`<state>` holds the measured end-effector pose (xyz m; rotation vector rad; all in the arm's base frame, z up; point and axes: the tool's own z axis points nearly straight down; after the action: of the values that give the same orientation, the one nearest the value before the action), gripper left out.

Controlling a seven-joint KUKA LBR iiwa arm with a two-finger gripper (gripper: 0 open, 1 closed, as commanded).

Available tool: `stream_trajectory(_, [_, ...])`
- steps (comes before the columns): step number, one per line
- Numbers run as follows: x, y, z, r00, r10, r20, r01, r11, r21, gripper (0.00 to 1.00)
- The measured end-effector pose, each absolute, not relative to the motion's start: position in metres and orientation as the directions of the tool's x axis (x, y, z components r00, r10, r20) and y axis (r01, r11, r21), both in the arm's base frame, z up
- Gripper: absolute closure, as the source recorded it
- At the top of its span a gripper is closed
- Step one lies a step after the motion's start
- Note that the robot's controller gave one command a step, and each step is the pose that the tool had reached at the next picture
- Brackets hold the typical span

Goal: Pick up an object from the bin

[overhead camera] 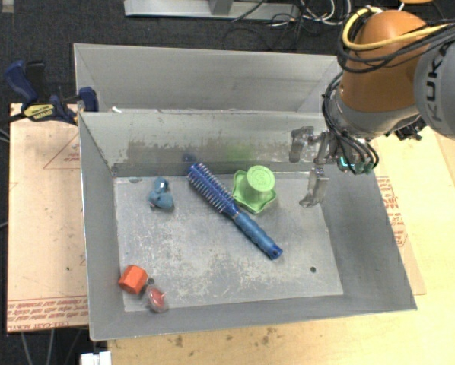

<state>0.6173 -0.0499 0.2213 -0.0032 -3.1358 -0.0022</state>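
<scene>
Approach step, nothing seen held: gripper (313, 181) just right of green cup (255, 188) and blue brush (231, 208), opening impossible to tell; next probably shift left, lower, close.

orange block (133, 279), pink ball (157, 300) lower-left corner; blue toy (162, 196) apart.

Five loose objects.
Blue hairbrush (231, 210) lies diagonally at frame centre, green cup (256, 188) just beside it; small blue piece (162, 196) centre-left; orange block (133, 279) and reddish ball (157, 301) lower left.
</scene>
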Motion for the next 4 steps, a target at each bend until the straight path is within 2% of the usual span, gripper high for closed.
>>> stream_trajectory(1, [0.624, 0.008, 0.111, -1.0, -0.024, -0.003, -0.024, 1.0, 0.003, 0.0])
stream_trajectory(2, [0.627, 0.05, 0.075, -0.974, 0.226, 0.0, 0.226, 0.974, 0.002, 0.0])
stream_trajectory(3, [0.628, 0.048, 0.076, -0.974, 0.228, -0.007, 0.228, 0.974, 0.002, 1.0])
stream_trajectory(4, [0.609, 0.009, 0.176, -0.976, 0.219, -0.008, 0.219, 0.976, 0.001, 1.0])
